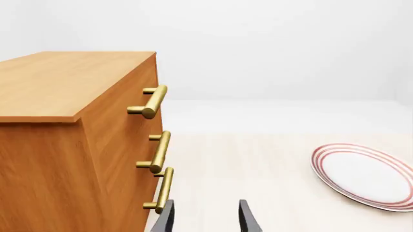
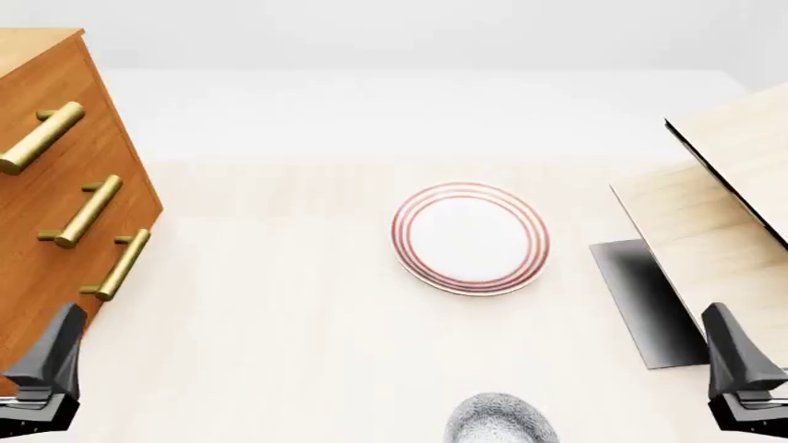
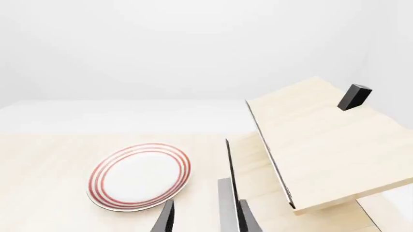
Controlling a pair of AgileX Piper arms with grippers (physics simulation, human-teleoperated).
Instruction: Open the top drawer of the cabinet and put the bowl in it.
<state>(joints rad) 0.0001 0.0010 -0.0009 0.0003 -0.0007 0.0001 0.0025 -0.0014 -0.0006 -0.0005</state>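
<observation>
The orange-brown cabinet [image 2: 37, 249] stands at the table's left, with all three drawers shut flush. The top drawer [image 2: 77, 88] carries the uppermost brass handle [image 2: 43, 138]; in the left wrist view that handle [image 1: 154, 100] is the nearest of three. The grey-blue patterned bowl [image 2: 499, 420] sits at the near edge in the middle, partly cut off by the frame. My left gripper [image 2: 52, 365] hangs open near the cabinet's lowest handle [image 1: 161, 191], its fingers [image 1: 166, 217] holding nothing. My right gripper [image 2: 736, 365] is open at the near right, far from the bowl.
A flat white plate with red rings [image 2: 471, 237] lies mid-table. A pale light-wood structure [image 2: 726, 212] with a tilted board and dark base stands at the right, close to my right gripper [image 3: 206, 209]; a small black block [image 3: 353, 96] sits on it.
</observation>
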